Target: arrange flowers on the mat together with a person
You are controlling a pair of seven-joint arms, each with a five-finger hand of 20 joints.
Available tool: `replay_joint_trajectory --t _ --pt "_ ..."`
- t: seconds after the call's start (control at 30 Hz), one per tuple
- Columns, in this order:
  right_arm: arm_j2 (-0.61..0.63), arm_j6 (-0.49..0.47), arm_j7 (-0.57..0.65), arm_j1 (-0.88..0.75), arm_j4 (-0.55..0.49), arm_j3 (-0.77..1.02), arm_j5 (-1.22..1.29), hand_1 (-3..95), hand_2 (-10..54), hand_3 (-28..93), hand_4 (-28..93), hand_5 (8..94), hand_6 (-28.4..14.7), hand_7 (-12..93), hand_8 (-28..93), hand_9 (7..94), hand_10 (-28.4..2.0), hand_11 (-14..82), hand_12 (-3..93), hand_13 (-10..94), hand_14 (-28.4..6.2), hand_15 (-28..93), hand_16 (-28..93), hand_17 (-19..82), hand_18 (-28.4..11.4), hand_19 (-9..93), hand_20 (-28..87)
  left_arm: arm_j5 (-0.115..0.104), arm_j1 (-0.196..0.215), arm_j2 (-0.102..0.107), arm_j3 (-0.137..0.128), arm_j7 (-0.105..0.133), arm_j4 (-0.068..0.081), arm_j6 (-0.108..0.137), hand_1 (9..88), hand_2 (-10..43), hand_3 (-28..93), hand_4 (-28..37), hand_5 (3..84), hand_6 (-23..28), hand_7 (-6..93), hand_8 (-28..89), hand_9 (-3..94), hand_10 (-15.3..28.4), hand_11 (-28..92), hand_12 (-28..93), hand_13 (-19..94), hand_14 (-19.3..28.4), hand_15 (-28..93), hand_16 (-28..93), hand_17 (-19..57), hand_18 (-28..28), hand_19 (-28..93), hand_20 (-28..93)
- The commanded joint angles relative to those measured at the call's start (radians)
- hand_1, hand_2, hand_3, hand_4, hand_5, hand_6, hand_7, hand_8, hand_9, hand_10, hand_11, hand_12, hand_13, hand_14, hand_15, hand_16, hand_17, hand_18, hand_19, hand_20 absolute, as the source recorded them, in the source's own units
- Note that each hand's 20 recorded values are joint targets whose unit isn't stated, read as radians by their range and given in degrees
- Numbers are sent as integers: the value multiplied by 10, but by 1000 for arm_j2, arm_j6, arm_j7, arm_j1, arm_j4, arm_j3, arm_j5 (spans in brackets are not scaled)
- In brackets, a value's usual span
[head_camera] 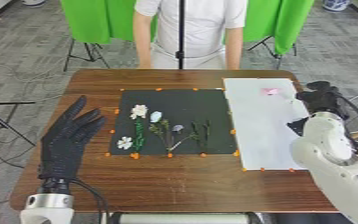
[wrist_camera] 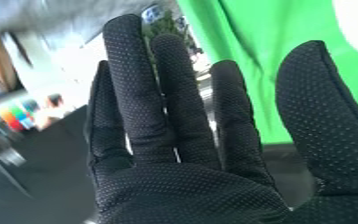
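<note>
In the head view my left hand point(head_camera: 71, 131) is over the table's left side with its fingers straight, left of the black mat point(head_camera: 189, 97). On that mat lie white flowers point(head_camera: 139, 111) with green stems, a pale bloom point(head_camera: 156, 116), a greyish flower point(head_camera: 177, 128) and thin green sprigs point(head_camera: 206, 131). A pink flower point(head_camera: 270, 91) rests near the far end of the white mat point(head_camera: 260, 130). My right hand point(head_camera: 321, 96) is at the table's right edge, beside the white mat. In the right wrist view my right hand point(wrist_camera: 189, 192) has straight fingers and holds nothing.
The brown wooden table point(head_camera: 171, 187) carries both mats, with orange markers point(head_camera: 135, 156) along their edges. A person in white stands behind the far edge, arms down, with a thin black pole point(head_camera: 181, 40) in front. Green cloth point(head_camera: 87, 20) hangs behind.
</note>
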Motion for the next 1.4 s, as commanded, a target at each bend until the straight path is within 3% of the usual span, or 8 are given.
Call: replay_joint_trajectory --t 0.03,0.1,0.27,0.67,0.87,1.17,1.27,1.4 --pt "38 -228 -13 214 121 -142 -66 325 -65 833 -283 458 28 140 -142 629 -154 176 115 614 -148 434 93 140 -221 650 112 -24 -17 -10 6 -11 4 -28 213 90 776 -283 350 82 110 -99 360 209 229 90 279 278 480 -107 -62 249 616 -9" --pt "35 -280 -5 249 147 -172 -76 328 -72 834 -283 454 29 140 -142 628 -153 175 116 613 -145 429 95 140 -221 651 107 -27 -20 -10 5 -10 5 -35 213 90 776 -283 350 82 110 -99 361 209 230 90 279 278 481 -107 -63 249 616 -10" --pt "38 -310 -20 320 210 -244 -70 329 -81 831 -283 448 36 144 -143 625 -149 171 116 614 -140 423 98 139 -219 648 100 -28 -33 -7 5 -11 10 -49 213 91 775 -283 350 83 111 -99 362 210 232 91 279 279 482 -107 -63 250 618 -9" --pt "-19 -463 -59 352 268 -253 -62 345 -94 820 -283 474 50 146 -148 620 -143 162 117 609 -135 405 107 133 -218 635 92 -43 -47 -2 7 4 13 -57 215 88 779 -283 351 84 112 -99 362 210 235 91 279 279 484 -108 -63 250 619 -11" --pt "-35 -505 -59 336 281 -250 -54 346 -95 820 -283 477 51 145 -147 616 -142 158 116 604 -134 399 111 129 -214 629 93 -44 -58 -9 8 -9 19 -71 216 89 778 -283 351 85 113 -99 363 211 238 91 279 279 485 -108 -63 249 619 -11" --pt "-40 -540 -71 359 316 -264 -62 349 -95 814 -283 475 54 145 -147 614 -141 155 117 600 -134 396 115 125 -214 625 98 -54 -66 -1 12 7 23 -76 217 89 779 -283 351 85 113 -99 363 211 241 91 279 279 486 -108 -63 249 619 -12" --pt "-47 -545 -103 370 328 -282 -97 368 -95 803 -283 519 63 146 -151 634 -128 149 115 611 -128 390 114 129 -210 620 99 -60 -64 -5 11 9 22 -72 217 89 780 -283 351 85 113 -99 363 211 243 91 279 279 487 -108 -63 248 619 -12" --pt "-56 -512 -159 363 332 -307 -211 426 -95 768 -283 667 76 125 -146 716 -87 140 117 658 -99 359 130 140 -190 613 103 -64 -69 -1 18 18 24 -72 218 89 779 -283 352 85 113 -99 364 211 243 90 279 279 487 -109 -63 247 619 -12"
